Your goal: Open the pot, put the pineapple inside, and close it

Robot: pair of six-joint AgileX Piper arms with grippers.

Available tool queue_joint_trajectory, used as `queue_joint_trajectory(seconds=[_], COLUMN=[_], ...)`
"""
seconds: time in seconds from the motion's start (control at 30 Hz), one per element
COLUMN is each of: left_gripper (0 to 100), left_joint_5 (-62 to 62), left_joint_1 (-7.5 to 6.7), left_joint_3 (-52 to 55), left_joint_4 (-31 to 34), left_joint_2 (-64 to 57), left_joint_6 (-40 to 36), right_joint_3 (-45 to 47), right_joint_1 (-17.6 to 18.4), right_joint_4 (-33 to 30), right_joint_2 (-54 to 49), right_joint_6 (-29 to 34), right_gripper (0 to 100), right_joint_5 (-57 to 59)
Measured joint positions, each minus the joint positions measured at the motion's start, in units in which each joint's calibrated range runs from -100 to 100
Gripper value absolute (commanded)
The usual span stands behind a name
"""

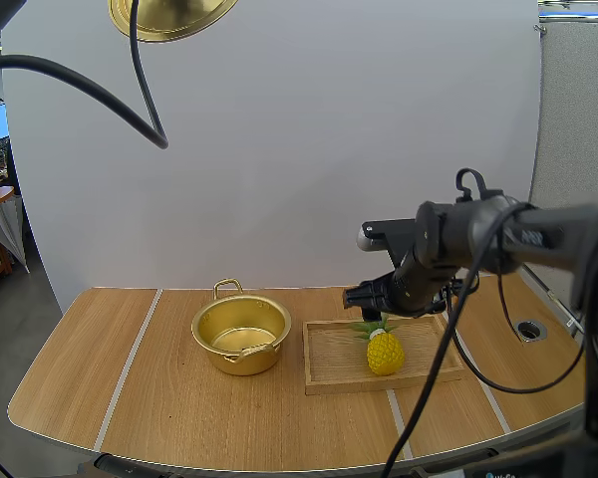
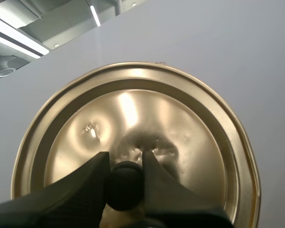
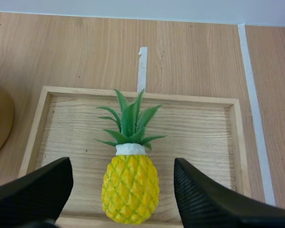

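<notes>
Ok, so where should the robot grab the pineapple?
Grab the pineapple by its fat yellow body, across the width, coming straight down from above. It seems to lie flat in the wooden tray with both round sides free, and the open right gripper hangs over it, one finger on each side. The green leaves are thin and spiky, so they would probably slip.

Rounded dark-grey arm [image 1: 478, 239], right gripper [image 3: 122, 164] ribbed, matte black
</notes>
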Motion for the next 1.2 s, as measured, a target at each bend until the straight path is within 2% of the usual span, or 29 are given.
queue_joint_trajectory(seconds=[0.47,1.2], left_gripper=[0,0], left_joint_5=[0.0,0.0], left_joint_1=[0.0,0.0], left_joint_3=[0.0,0.0], left_joint_4=[0.0,0.0], left_joint_2=[0.0,0.0], left_joint_6=[0.0,0.0], right_joint_3=[-0.4,-0.8], right_joint_1=[0.0,0.0], right_joint_4=[0.0,0.0], right_joint_2=[9.5,19.3], right_joint_6=[0.4,0.9], right_gripper=[100,100], right_joint_5=[1.4,-4.4])
